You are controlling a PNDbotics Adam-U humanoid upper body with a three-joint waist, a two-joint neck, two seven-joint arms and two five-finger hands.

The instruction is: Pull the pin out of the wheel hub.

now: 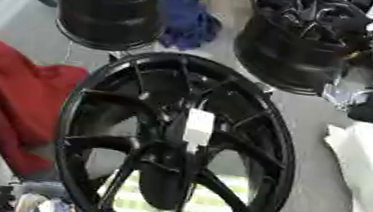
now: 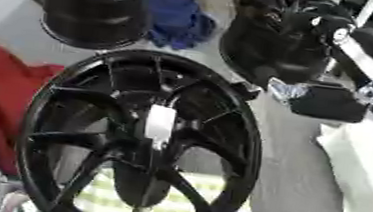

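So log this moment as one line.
wheel hub: upright, centre | white pin: in hub | right hand: beside rim, off pin | left hand: unseen

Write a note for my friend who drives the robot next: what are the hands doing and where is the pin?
Right arm comes in from the upper right; a dark hand-like part sits right of the wheel, fingers unclear.
Left hand: not in view.
Big black spoked wheel rim stands in the middle, between a red cloth and white sheet.
A white oblong piece, likely the pin, still sits at the hub.
Done: nothing visible. Left: grasp it and pull it out.
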